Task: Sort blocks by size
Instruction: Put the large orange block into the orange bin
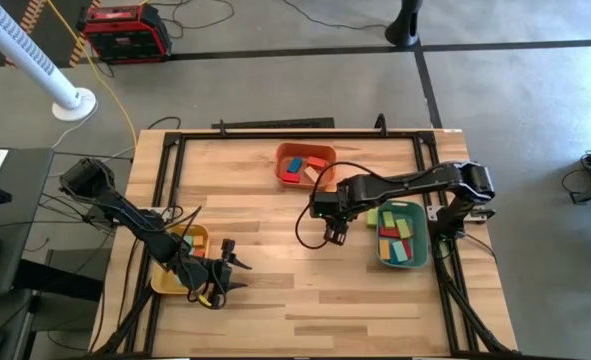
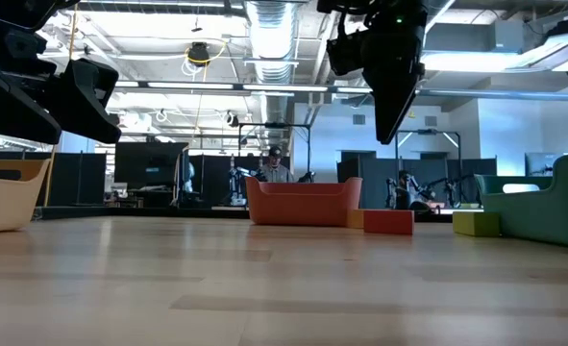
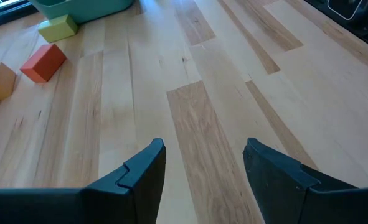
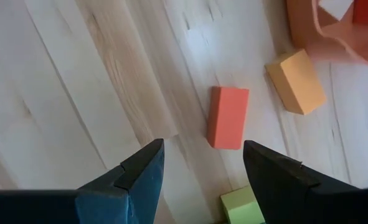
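Three loose blocks lie flat on the table between the orange tray (image 1: 305,165) and the teal tray (image 1: 403,238): a red bar (image 4: 227,116), an orange-tan block (image 4: 296,81) and a yellow-green block (image 4: 241,205). They also show in the low view: the red bar (image 2: 387,222), the orange-tan block (image 2: 355,218) and the yellow-green block (image 2: 476,223). Both trays hold more blocks. My right gripper (image 1: 333,232) hangs open above the table, just short of the red bar. My left gripper (image 1: 225,272) is open and empty beside the yellow tray (image 1: 180,260).
The orange tray stands at the table's far middle, the teal tray at the right, and the yellow tray at the left near my left arm. Black rails run along the table's left, far and right edges. Bare wood lies between the two grippers.
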You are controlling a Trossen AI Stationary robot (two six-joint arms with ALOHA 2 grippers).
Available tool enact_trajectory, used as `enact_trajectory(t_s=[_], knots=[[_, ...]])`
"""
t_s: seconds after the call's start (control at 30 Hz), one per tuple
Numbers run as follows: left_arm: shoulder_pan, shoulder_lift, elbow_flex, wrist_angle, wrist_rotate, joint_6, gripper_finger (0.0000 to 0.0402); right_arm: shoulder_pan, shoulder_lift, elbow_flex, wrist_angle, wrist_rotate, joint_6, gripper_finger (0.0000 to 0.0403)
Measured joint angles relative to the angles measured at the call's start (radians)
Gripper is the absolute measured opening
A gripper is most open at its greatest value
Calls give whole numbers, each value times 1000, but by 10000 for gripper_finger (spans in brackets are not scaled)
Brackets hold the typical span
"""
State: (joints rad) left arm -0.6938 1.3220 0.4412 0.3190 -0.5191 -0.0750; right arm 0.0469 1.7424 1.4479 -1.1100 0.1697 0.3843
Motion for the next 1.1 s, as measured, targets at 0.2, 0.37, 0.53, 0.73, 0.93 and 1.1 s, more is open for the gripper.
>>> enact_trajectory(t_s=[0.2,0.37,0.53,0.73,0.93,1.1], knots=[[0,0,0,0,0,0,206,-4,0,0,67,2,-1,248],[0,0,0,0,0,0,206,-4,0,0,152,2,-8,248],[0,0,0,0,0,0,206,-14,0,0,77,34,4,248],[0,0,0,10,0,9,206,-38,0,-3,-55,84,94,248],[0,0,2,100,0,96,206,-26,1,-62,-96,83,112,248],[0,0,3,126,0,80,206,-65,1,-128,-146,71,116,248]])
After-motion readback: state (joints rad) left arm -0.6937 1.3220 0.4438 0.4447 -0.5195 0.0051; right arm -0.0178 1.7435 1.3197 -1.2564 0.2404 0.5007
